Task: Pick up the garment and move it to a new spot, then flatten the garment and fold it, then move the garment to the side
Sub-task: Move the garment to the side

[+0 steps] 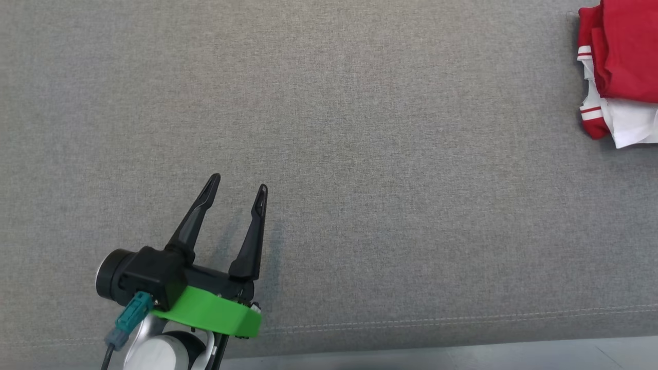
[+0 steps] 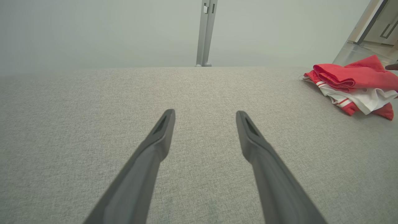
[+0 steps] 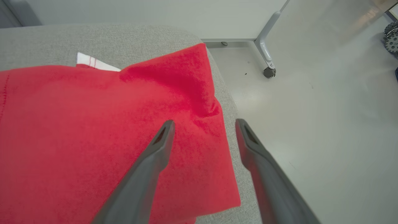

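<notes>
Garment [image 1: 624,61], red-white, partly cut off, left end effector [image 1: 239,183] spread, right end effector [image 3: 205,122] spread over it.

No writing, label, brand, number or sign can be read on anything here.

Left end effector [image 1: 239,182]: two black tapered fingers [image 1: 193,221], green collar [image 1: 211,311], teal plug [image 1: 131,313], white wrist [image 1: 159,352]

Red-and-white garment [image 1: 624,67] lies folded in layers at the cushion's far-right edge.
</notes>
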`<state>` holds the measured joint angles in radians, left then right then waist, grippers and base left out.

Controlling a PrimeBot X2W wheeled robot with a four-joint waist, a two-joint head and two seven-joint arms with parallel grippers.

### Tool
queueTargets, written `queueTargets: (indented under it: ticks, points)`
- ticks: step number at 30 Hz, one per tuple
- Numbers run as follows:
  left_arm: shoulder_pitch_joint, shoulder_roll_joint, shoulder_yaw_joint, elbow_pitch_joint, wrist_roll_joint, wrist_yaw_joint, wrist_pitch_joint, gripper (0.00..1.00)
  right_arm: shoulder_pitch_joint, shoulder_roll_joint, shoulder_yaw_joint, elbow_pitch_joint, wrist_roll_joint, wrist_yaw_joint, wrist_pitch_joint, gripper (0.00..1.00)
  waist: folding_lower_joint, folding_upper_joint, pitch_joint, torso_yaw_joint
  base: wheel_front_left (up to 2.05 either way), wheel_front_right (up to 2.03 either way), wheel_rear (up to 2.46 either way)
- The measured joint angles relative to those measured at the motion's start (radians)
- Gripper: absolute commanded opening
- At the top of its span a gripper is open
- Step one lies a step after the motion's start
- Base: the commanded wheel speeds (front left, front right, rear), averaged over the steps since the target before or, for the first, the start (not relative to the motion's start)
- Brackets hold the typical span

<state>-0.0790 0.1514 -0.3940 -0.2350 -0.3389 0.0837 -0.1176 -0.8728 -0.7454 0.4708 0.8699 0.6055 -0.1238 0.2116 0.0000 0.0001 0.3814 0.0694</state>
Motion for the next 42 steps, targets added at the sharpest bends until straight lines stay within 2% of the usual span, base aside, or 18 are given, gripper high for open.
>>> queueTargets:
  ticks: [7,12,20,28,32,37,42]
  points:
    - [-0.004,0.002,0.000,-0.003,0.000,0.000,0.012,1.00,0.028,0.006,-0.023,0.054,0.009,0.000,-0.030,1.00,0.0000,0.0000,0.003,-0.014,0.00,0.00,0.00]
    - [-0.004,0.010,0.015,-0.005,0.001,0.003,0.011,1.00,0.028,0.063,-0.035,0.066,0.021,0.000,-0.067,1.00,0.0000,0.0000,-0.001,-0.033,0.00,0.00,0.00]
    - [-0.007,-0.005,0.030,0.003,-0.016,0.003,-0.002,1.00,-0.002,0.107,-0.048,0.031,0.021,0.000,-0.177,1.00,0.0000,0.0000,-0.034,-0.068,0.00,0.00,0.00]
    - [-0.025,-0.040,0.055,0.059,-0.051,0.003,-0.035,1.00,-0.036,0.177,-0.026,-0.046,0.018,0.046,-0.307,1.00,0.0000,0.0000,-0.102,-0.110,0.00,0.00,0.00]
    - [-0.026,-0.048,0.082,0.106,-0.074,0.005,-0.052,1.00,-0.030,0.232,-0.021,-0.067,0.021,0.068,-0.362,1.00,0.0000,0.0000,-0.147,-0.130,0.00,0.00,0.00]
    - [-0.026,-0.073,0.105,0.174,-0.114,0.013,-0.064,1.00,0.050,0.293,-0.020,-0.081,0.053,0.089,-0.427,1.00,0.0000,0.0000,-0.210,-0.148,0.00,0.00,0.00]
    - [-0.024,-0.077,0.121,0.230,-0.116,0.014,-0.079,1.00,0.172,0.344,-0.014,-0.093,0.072,0.097,-0.444,1.00,0.0000,0.0000,-0.279,-0.154,0.00,0.00,0.00]
